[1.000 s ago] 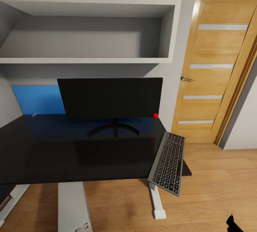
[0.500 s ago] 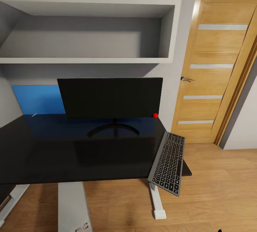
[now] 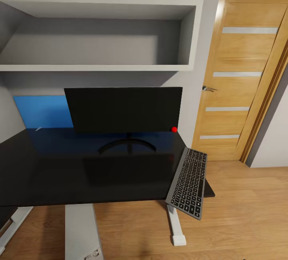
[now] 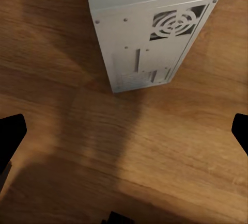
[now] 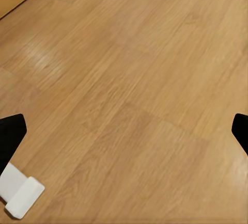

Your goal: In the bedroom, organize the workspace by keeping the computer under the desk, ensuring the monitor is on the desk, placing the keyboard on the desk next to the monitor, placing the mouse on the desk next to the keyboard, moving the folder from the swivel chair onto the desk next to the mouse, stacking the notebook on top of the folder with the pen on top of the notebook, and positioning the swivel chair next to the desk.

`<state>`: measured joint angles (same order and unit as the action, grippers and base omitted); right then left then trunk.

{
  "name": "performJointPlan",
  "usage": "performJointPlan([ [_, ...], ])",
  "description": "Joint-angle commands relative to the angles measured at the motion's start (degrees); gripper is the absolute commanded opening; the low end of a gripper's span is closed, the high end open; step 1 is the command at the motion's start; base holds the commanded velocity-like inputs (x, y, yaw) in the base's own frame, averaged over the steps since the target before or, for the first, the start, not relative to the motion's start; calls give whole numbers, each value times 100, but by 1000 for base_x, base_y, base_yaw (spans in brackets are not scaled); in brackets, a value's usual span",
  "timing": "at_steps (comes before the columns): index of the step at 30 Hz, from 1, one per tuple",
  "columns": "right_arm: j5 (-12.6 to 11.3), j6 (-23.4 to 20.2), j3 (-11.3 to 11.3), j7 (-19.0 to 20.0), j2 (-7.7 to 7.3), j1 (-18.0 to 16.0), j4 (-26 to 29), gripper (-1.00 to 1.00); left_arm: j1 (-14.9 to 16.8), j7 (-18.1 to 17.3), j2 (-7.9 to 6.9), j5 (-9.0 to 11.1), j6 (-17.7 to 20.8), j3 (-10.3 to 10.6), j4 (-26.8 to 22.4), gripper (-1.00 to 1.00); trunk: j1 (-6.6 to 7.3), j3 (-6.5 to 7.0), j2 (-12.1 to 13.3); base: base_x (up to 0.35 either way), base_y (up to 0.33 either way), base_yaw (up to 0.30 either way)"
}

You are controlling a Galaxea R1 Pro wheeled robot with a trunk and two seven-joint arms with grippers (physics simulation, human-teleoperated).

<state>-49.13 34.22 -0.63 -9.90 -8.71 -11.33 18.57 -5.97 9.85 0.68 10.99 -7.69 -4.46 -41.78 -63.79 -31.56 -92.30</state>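
Monitor (image 3: 124,109) upright at the desk's (image 3: 60,172) back edge, red dot at its lower right corner. Blue panel (image 3: 43,111) stands on edge behind the monitor, against the wall at the back left. Keyboard (image 3: 188,182) lies along the desk's right edge, its near end overhanging the front right corner. Computer (image 4: 152,28) stands on the wood floor (image 5: 134,79). Left pincer (image 4: 124,133) spread wide, empty, above the floor near the tower. Right pincer (image 5: 124,133) spread wide, empty, over bare floor.
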Motion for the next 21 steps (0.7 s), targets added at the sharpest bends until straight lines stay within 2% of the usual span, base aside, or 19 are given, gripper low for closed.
performJointPlan([
  [1, 7, 6, -8, -30, 0, -1, 4, 100, -1, -1, 3, 58, -14, -3, -6, 100, 0, -5, -3, 0, 0, 0],
  [14, 0, 6, -7, -35, 1, -1, -20, 100, -1, -1, 0, 53, 10, 26, 212, 100, 0, -21, -3, 0, -5, 0],
  [21, 8, 6, -8, -30, 1, -1, -24, 100, -1, -1, -6, 60, 8, 32, 222, 100, 0, -80, -3, 0, -267, 0],
])
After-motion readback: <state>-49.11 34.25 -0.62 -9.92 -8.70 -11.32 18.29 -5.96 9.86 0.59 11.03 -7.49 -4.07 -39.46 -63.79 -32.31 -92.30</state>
